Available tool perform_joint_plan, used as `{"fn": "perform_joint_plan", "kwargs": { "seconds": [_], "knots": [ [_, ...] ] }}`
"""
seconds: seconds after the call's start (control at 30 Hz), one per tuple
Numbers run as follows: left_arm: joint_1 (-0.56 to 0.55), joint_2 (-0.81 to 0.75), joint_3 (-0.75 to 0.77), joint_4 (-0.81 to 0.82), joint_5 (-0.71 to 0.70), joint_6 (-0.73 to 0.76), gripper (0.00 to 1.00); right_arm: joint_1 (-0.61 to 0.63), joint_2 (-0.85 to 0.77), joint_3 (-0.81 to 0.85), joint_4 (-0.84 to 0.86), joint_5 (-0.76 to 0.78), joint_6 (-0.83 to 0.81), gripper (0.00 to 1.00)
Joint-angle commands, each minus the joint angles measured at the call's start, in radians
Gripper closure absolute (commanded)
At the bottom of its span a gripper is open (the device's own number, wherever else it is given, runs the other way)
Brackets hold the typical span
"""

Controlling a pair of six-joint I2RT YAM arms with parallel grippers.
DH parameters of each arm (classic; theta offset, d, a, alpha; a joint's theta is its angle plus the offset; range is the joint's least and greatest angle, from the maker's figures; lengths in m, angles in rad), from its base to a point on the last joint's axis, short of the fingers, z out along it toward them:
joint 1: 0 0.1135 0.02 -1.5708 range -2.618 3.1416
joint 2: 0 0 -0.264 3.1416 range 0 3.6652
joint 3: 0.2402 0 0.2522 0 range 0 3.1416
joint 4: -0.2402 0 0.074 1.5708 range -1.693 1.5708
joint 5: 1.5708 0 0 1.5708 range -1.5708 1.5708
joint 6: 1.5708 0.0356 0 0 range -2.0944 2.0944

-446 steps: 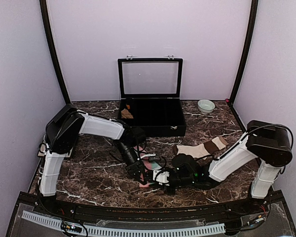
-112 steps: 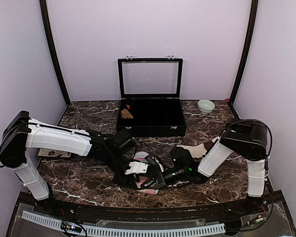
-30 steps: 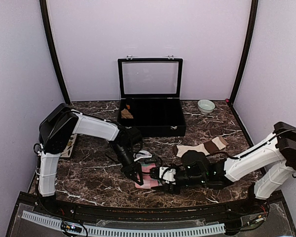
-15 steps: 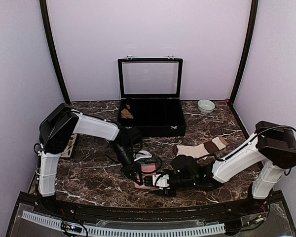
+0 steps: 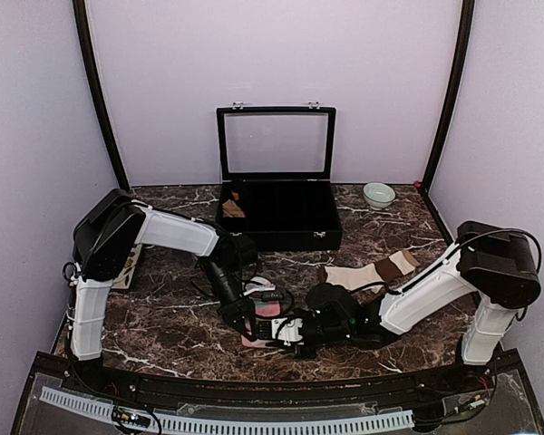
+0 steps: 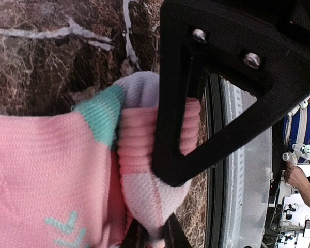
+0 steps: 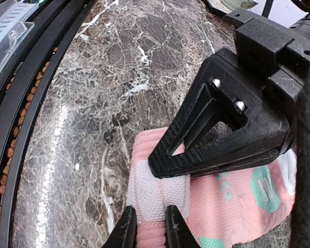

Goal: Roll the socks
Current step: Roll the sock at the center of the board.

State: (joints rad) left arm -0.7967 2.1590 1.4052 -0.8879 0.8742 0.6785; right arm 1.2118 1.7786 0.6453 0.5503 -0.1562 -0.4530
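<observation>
Between right claw [image 7: 147, 227] tips, pink sock [image 7: 217, 214] end, left claw [image 6: 152, 238] pinching alongside

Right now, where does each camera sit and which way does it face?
Top external: above, behind the bases, facing down at the table; both arms show.
Left wrist: on that wrist, facing the pink sock; left gripper tips show.
Right wrist: same, facing the sock's end; right gripper tips show.
Shared: all see the pink sock.

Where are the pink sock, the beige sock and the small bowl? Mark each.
pink sock [image 6: 41, 165], left wrist view, on its pink knit body.
beige sock [image 5: 363, 273], top view, on its cream middle section.
small bowl [image 5: 378, 198], top view, on its near outer wall.
</observation>
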Motion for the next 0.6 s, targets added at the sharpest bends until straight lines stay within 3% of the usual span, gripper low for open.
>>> {"fn": "perform_joint_plan", "kwargs": {
  "seconds": [0.0,0.17,0.37,0.57],
  "knots": [
    [0.010,0.013,-0.042,-0.063,-0.141,0.063,0.77,0.001,0.068,0.000,-0.168,-0.003,0.008,0.83],
    [0.032,-0.042,-0.056,-0.062,-0.141,0.065,0.61,0.000,0.127,0.021,-0.208,-0.014,0.006,0.88],
    [0.126,-0.205,-0.105,0.066,-0.167,-0.021,0.56,-0.010,0.173,0.046,-0.245,-0.079,0.088,1.00],
    [0.143,-0.377,-0.222,0.232,-0.262,-0.037,0.50,-0.064,0.193,0.048,-0.265,-0.202,0.265,1.00]
  ]
}}
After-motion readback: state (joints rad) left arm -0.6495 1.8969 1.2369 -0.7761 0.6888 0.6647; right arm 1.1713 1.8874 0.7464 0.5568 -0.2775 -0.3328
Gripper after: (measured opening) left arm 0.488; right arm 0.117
